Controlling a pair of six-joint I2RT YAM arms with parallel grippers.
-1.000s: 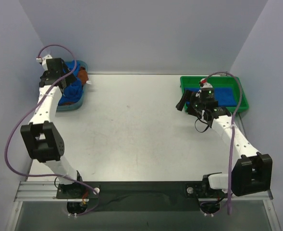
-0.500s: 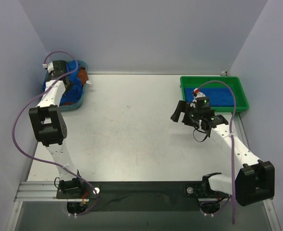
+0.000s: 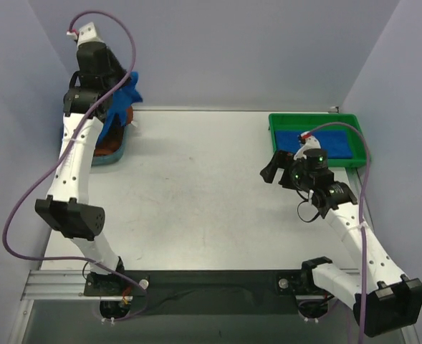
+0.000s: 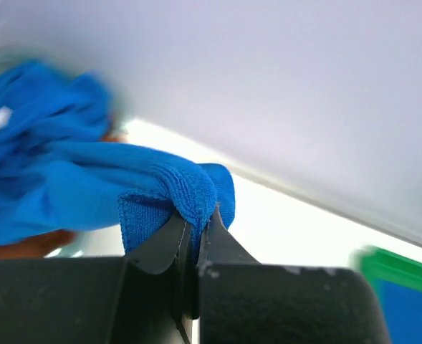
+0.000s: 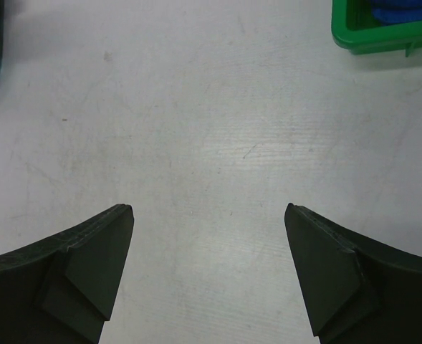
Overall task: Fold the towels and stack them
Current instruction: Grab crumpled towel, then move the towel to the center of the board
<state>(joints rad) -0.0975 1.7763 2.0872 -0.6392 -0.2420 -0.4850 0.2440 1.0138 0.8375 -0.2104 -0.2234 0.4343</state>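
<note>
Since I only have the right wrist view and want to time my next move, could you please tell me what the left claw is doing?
Observer: The left claw is shut on a corner of a blue towel, held up over the teal bin at the table's far left.
Operator: Thank you. Is anything else in that bin?
Observer: An orange-brown cloth shows in it. I cannot tell whether more blue lies under the arm.
Operator: And how full is the green tray? I see only its corner.
Observer: A flat blue towel covers most of its floor.
</note>
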